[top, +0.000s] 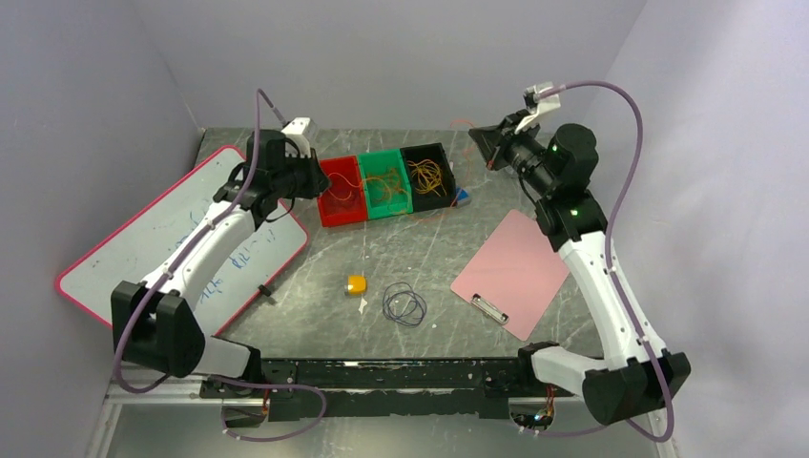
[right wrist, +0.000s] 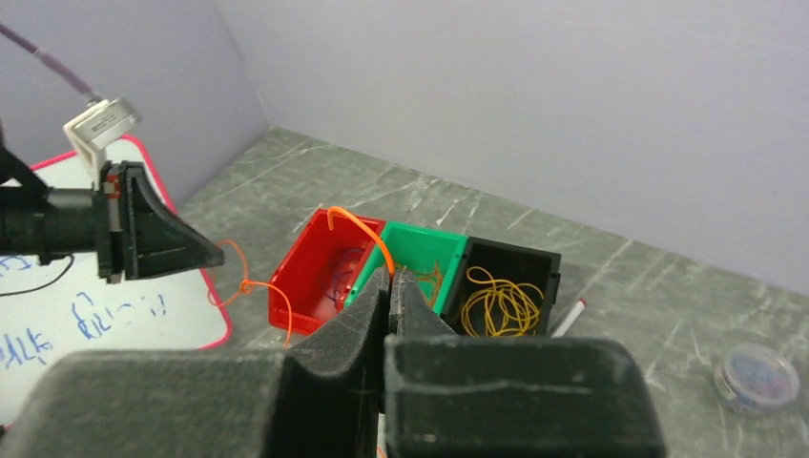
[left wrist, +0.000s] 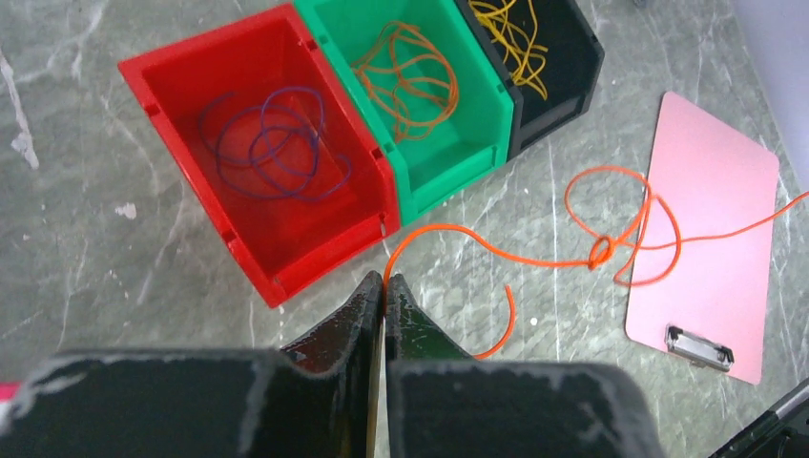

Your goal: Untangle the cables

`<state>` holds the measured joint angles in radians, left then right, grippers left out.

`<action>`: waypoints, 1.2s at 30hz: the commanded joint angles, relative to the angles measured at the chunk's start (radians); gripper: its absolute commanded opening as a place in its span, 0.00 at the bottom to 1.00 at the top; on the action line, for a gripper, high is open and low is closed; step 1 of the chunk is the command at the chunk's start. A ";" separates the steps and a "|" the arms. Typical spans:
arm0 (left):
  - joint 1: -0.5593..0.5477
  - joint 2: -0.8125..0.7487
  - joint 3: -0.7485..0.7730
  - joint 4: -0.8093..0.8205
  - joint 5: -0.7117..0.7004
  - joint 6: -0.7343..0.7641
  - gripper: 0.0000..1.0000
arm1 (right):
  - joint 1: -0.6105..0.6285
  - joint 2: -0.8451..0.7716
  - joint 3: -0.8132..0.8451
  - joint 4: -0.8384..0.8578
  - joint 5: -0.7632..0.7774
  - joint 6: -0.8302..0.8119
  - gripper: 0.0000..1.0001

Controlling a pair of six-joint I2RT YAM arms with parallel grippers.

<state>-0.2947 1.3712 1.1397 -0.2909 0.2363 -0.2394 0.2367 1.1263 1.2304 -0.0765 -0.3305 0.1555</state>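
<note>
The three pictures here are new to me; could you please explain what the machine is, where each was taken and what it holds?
Two robot arms are bolted at the near edge of a table. One picture looks down from above; the other two come from a camera on each wrist. The left tool and the right tool are each shut on a knotted orange cable. Also there: a red bin, a green bin and a black bin holding loose wires, a pink clipboard, a whiteboard and a dark wire loop.

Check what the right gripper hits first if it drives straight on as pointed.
That can't be settled from these pictures. The green bin and the red bin appear beyond the right gripper, but depth is unclear, so it might meet one of them or pass above both.
</note>
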 commanded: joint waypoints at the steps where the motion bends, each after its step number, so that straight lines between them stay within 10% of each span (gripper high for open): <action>1: -0.004 0.060 0.078 0.066 0.044 0.018 0.07 | 0.000 0.066 0.053 0.028 -0.110 0.026 0.00; 36: -0.003 0.685 0.717 -0.141 0.012 0.089 0.07 | 0.291 0.272 0.048 0.058 0.007 0.136 0.00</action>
<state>-0.2947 2.0171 1.7748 -0.4046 0.2466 -0.1547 0.5255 1.3903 1.3045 -0.0532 -0.3401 0.2565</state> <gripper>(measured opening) 0.077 0.013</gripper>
